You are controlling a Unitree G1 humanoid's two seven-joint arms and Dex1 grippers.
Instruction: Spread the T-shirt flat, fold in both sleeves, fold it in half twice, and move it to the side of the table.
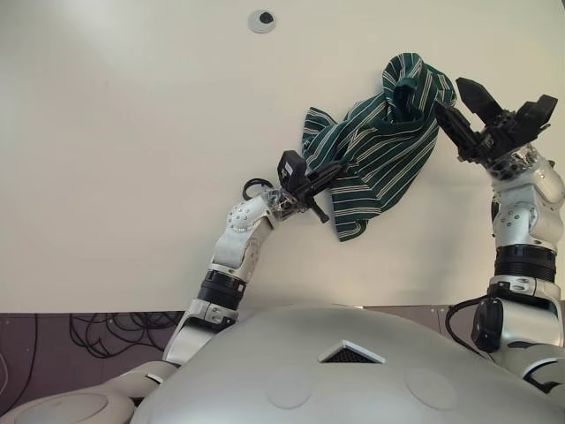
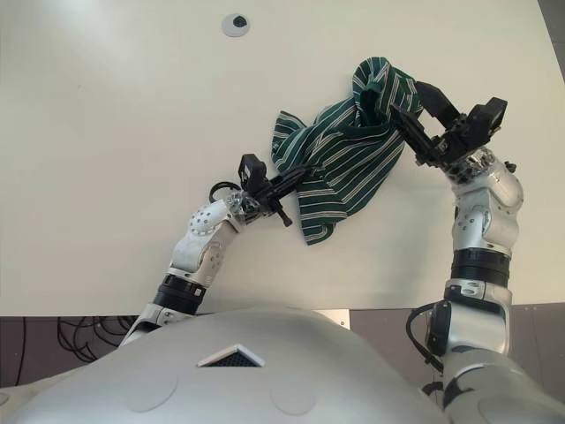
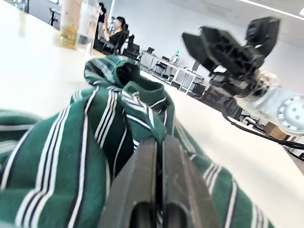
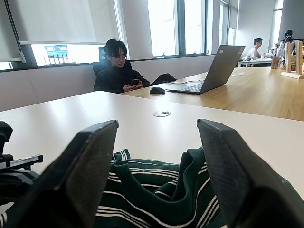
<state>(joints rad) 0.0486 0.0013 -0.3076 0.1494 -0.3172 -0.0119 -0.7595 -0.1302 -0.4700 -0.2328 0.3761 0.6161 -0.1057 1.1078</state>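
Crumpled T-shirt (image 1: 380,150), layout lost in folds, pinched by left end effector (image 1: 329,174); right end effector (image 1: 452,97) spread.

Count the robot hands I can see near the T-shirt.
2. The left hand is shut on the green striped T-shirt's left side; the right hand is open at its bunched far-right end. None seem hidden.
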